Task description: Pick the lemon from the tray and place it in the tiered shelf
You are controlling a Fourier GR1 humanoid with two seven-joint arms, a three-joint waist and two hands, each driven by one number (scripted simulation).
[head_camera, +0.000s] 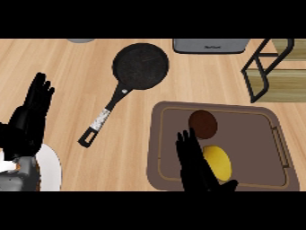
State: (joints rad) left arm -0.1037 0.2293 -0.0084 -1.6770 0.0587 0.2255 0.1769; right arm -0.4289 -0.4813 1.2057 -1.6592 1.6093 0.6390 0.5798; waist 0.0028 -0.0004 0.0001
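1. My right hand (196, 167) rises from the lower edge over the tray (261, 117), fingers straight and extended upward, holding nothing. The palm and wrist are cut off at the bottom of the view.
2. The lemon (219, 161) lies on the tray floor just beside the right hand, on the side facing the tray's right-hand rim. The hand covers the lemon's left edge; whether the fingers touch it cannot be determined.
3. A dark brown round object (203, 123) lies on the tray just beyond the fingertips (187, 134) and the lemon. Its identity is hard to make out.
4. The tray's near edge is partly hidden behind the right hand.
5. The tiered shelf (281, 67) stands beyond the tray, at the upper right. The frame edge cuts it off; only its dark frame and wooden tiers show.
6. A black frying pan (140, 65) lies left of the tray, handle pointing toward the lower left, well apart from the lemon.
7. A grey appliance (210, 46) is cut off at the top edge, just left of the shelf. A grey object (81, 40) at the top left is mostly out of view.
8. My left hand (29, 117) shows at the left edge, open, fingers up, holding nothing.
9. A white plate (51, 168) lies partly hidden beneath the left forearm and is cut off at the bottom.
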